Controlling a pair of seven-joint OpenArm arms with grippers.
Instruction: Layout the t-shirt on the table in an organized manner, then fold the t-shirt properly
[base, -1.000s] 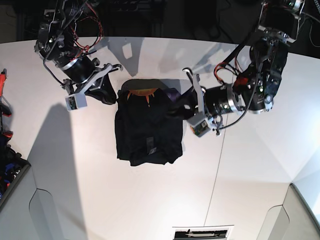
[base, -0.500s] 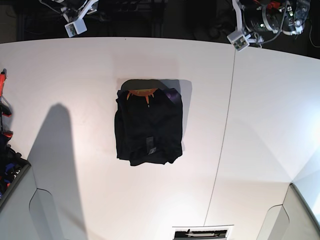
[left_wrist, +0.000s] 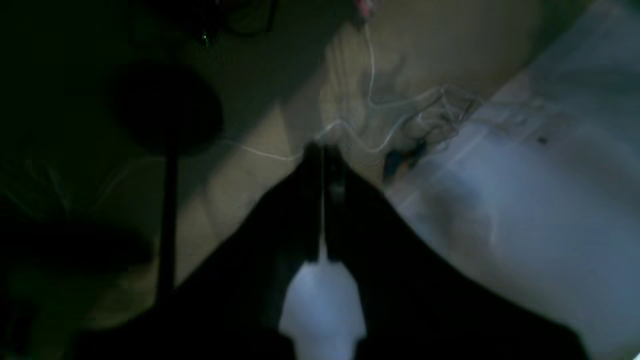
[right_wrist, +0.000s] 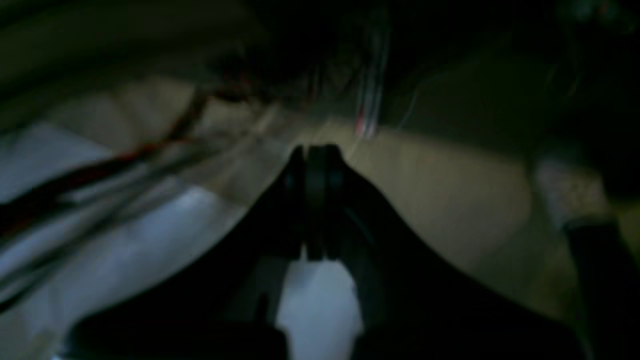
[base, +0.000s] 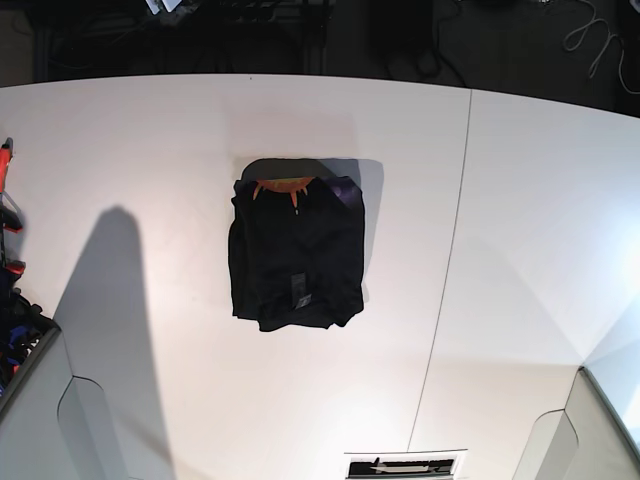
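One white table (base: 400, 370), marked by a thin dark seam, spans the base view. The black t-shirt (base: 300, 245), folded into a compact block, lies on it left of the seam, orange collar band (base: 285, 186) at top. Left gripper (left_wrist: 322, 205): closed, tips together. Right gripper (right_wrist: 317, 202): likewise closed, tips meeting.

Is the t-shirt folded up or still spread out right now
Folded: the t-shirt lies as a compact, roughly rectangular bundle on the table, orange collar band at its top edge, no sleeves stretched out.
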